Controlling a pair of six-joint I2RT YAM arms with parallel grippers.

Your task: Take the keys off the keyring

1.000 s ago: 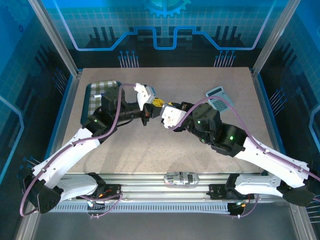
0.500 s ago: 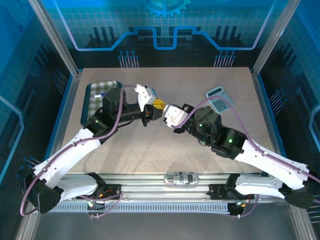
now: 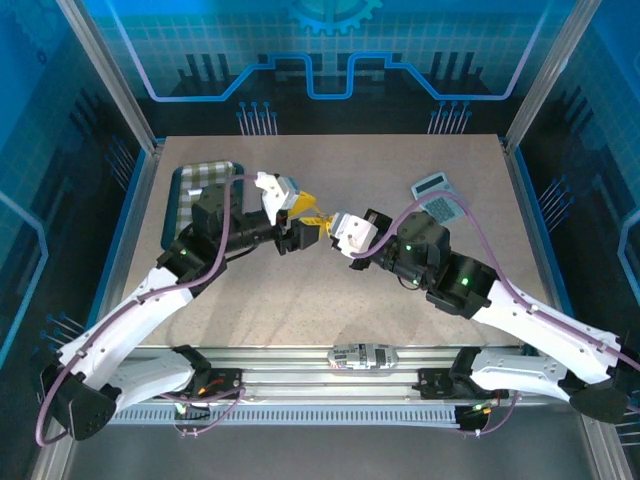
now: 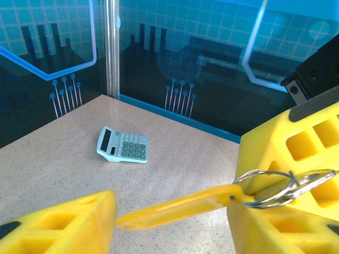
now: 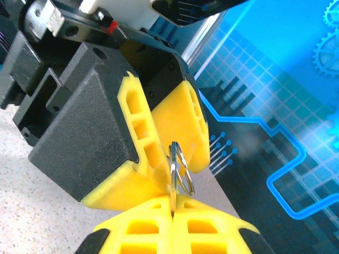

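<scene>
The keyring is a yellow-orange tag (image 4: pixel 180 207) on a metal split ring (image 4: pixel 265 186). It hangs in the air above the table's middle (image 3: pixel 315 218). My right gripper (image 5: pixel 173 217) is shut on the thin metal key (image 5: pixel 172 186), seen edge-on, with the ring (image 5: pixel 181 170) looped just past its fingertips. In the left wrist view the key (image 4: pixel 313 179) runs off to the right from the ring. My left gripper (image 4: pixel 172 228) is open, its yellow fingers (image 4: pixel 63 227) on either side of the tag. The two grippers meet tip to tip, left (image 3: pixel 302 216) and right (image 3: pixel 328 228).
A pale calculator (image 3: pixel 432 190) lies on the table at the back right, also in the left wrist view (image 4: pixel 123 145). A dark tray with a checked lining (image 3: pixel 188 190) sits at the back left. Metal frame posts and blue walls enclose the table.
My left gripper has opened and let go of the yellow tag, and that arm has drawn back a little to the left. The right gripper stays shut on the key.
</scene>
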